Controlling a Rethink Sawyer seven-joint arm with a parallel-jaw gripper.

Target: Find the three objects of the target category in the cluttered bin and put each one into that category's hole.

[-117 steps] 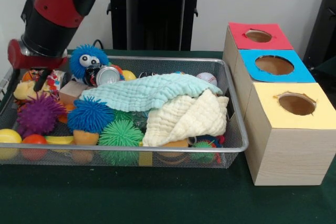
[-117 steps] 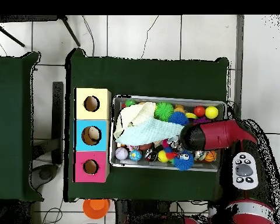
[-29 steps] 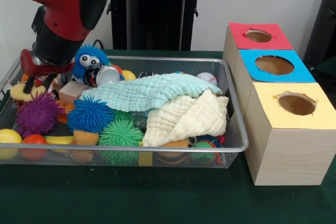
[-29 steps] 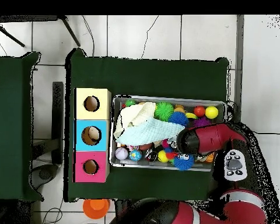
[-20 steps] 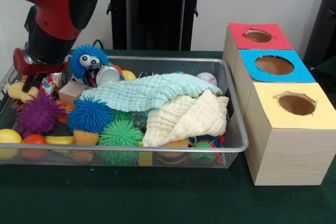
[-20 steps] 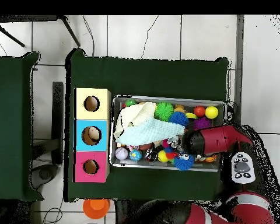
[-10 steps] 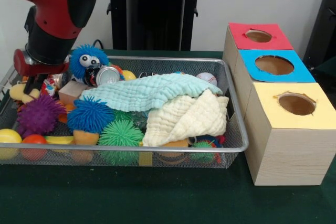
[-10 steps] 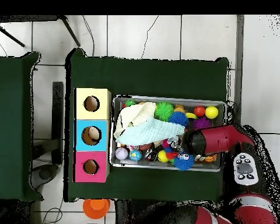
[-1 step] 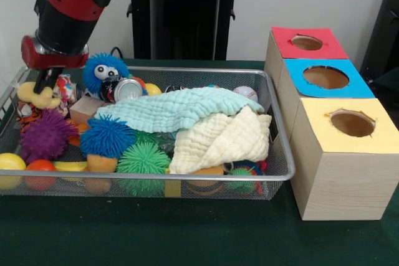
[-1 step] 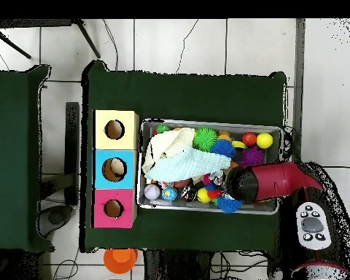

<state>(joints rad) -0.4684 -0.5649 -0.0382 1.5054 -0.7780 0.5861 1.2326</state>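
Note:
The wire mesh bin (image 9: pixel 156 177) is full of toys, partly covered by a light blue cloth (image 9: pixel 168 109) and a cream cloth (image 9: pixel 218 138). My gripper (image 9: pixel 45 88) hangs over the bin's left end, shut on a yellow toy (image 9: pixel 31 95) that is lifted slightly above the pile. A blue fuzzy toy with eyes (image 9: pixel 105 71) and a metal can (image 9: pixel 128 89) lie just to its right. Beside the bin stand three wooden boxes with holes, topped red (image 9: pixel 307 43), blue (image 9: pixel 325 78) and yellow (image 9: pixel 349 124). In the overhead view the arm (image 10: pixel 269 181) hides the gripper.
A purple spiky ball (image 9: pixel 45 135), a blue spiky ball (image 9: pixel 106 135) and a green spiky ball (image 9: pixel 142 159) fill the bin's front left. A wooden block (image 9: pixel 84 109) sits behind them and a baseball (image 9: pixel 245 93) lies at the back right. An orange thing (image 10: pixel 120 258) lies off the table.
The gripper has risen and shifted slightly, carrying the yellow toy up from the pile. The cloths and the other toys stay where they were.

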